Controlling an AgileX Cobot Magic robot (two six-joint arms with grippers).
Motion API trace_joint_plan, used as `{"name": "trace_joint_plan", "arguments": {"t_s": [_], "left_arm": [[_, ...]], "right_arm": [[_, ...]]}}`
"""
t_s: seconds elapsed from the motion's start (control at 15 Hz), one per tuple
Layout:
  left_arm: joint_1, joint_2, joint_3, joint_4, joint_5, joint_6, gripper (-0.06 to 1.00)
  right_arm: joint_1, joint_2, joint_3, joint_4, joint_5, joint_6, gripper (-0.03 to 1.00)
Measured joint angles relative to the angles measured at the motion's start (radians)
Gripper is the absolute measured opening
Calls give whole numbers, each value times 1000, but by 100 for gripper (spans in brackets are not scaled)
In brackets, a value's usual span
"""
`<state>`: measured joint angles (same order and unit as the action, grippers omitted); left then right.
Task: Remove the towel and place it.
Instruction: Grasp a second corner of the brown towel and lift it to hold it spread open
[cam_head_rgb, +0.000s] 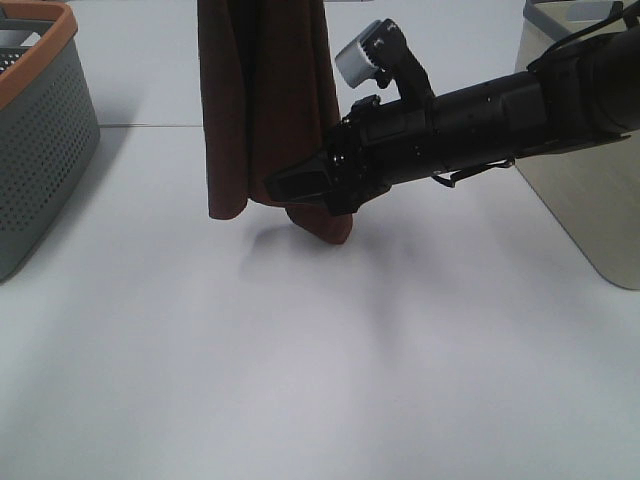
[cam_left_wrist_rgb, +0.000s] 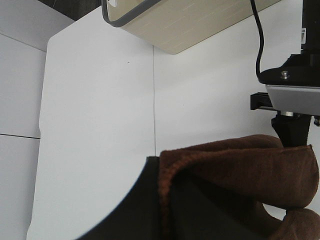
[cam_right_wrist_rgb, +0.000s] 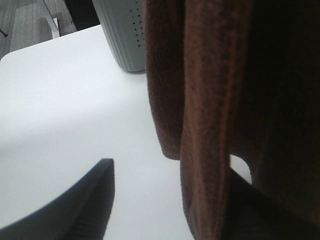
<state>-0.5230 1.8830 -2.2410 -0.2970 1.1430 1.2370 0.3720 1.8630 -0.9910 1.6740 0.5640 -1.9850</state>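
Nearest the camera, the white table (cam_head_rgb: 300, 380) is lying bare. Just beyond it, the right tool (cam_head_rgb: 292, 187) is reaching in from the side toward the bottom of the towel (cam_head_rgb: 262, 100). Its jaws are standing partly apart with one hanging fold between them, and they are not yet pinching it. The towel is hanging in loose vertical folds above the table, with its lower tips clear of the surface. It is looking soft, limp and light, so it is likely to sag and swing rather than hold any shape. A firm pinch low down near the hem seems the best hold. Higher up, the left tool (cam_left_wrist_rgb: 162, 210) is clamping the bunched upper edge. Farther off, a grey basket (cam_head_rgb: 45, 150) and a pale bin (cam_head_rgb: 585, 210) are flanking the scene.
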Motion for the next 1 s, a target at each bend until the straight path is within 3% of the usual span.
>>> {"name": "trace_joint_plan", "arguments": {"t_s": [0.13,0.2,0.47,0.67,0.87,1.0], "left_arm": [[0,0,0,0,0,-2,0],[0,0,0,0,0,-11,0],[0,0,0,0,0,-18,0],[0,0,0,0,0,-18,0],[0,0,0,0,0,-19,0],[0,0,0,0,0,-25,0]], "right_arm": [[0,0,0,3,-20,0,45],[0,0,0,3,-47,-1,36],[0,39,0,6,-53,0,25],[0,52,4,-24,-55,33,0],[0,-10,4,-41,-54,52,0],[0,-34,4,-126,-54,127,0]]}}
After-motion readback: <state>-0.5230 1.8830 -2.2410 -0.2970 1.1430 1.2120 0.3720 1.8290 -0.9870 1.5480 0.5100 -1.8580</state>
